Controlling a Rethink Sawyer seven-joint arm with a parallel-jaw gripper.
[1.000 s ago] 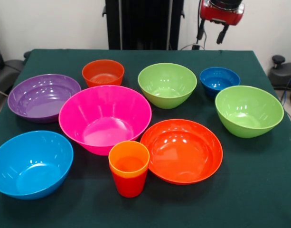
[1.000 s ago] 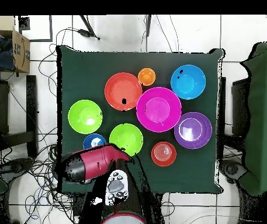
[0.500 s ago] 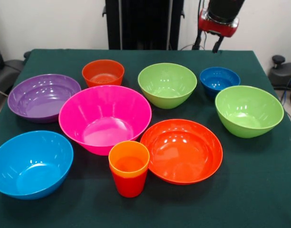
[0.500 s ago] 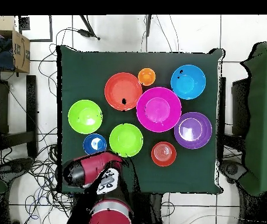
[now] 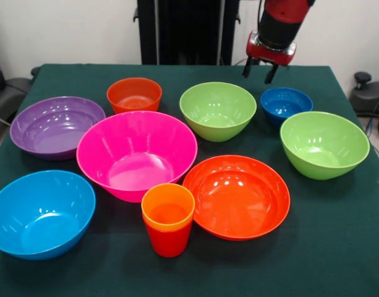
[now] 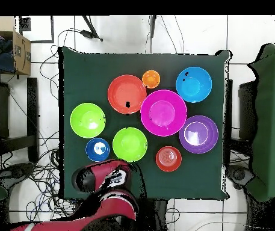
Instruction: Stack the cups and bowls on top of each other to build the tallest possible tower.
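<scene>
The orange cup [image 5: 168, 207] sits nested in the red cup [image 5: 169, 242] at the table's front; from overhead only the orange cup [image 6: 151, 79] shows. Around this pair stand the bowls, all separate: pink [image 5: 136, 154], large orange-red [image 5: 237, 195], light blue [image 5: 41, 212], purple [image 5: 56, 125], small orange-red [image 5: 134, 94], two lime green [image 5: 217, 110] [image 5: 324, 143] and small blue [image 5: 285, 103]. My gripper [image 5: 258, 72] hangs open and empty above the far edge, between the middle green bowl and the small blue bowl [image 6: 97, 149].
Overhead, the red arm [image 6: 103, 177] covers the table's edge just below the small blue bowl. A cardboard box [image 6: 20, 53] sits off the table at the upper left, and cables run across the floor on that side.
The gripper has come down and moved left in the front view, closer to the table's far edge. No cup or bowl has moved.
</scene>
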